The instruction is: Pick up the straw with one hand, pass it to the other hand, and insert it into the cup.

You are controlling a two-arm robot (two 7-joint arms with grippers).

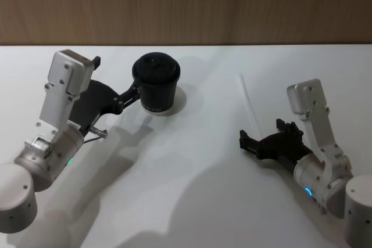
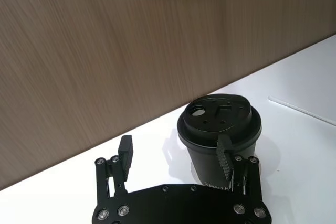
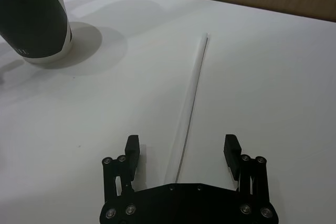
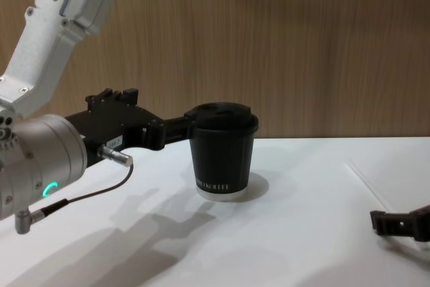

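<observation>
A: Where is the straw?

B: It lies flat on the white table, right of centre in the head view, running from the far side down toward the lower right. Nothing grips it.

A: And the right gripper?

B: It sits at the lower right of the head view, at the straw's near end. It is released, with its fingers spread wide and nothing held. In the right wrist view the straw runs up the middle of the frame. Its near end shows between the two fingers, and neither finger touches it.

A: The cup?

B: It stands upright with its lid on, above and left of centre in the head view, well apart from the straw.

A: What about the left gripper?

B: It reaches in from the left of the frame, right at the cup. It is released too, fingers parted and empty. One finger sits at the cup's side just below the lid rim, but I cannot tell whether it touches. The other finger stands clear of the cup. In the chest view a green light glows on that arm's wrist, at the lower left.
</observation>
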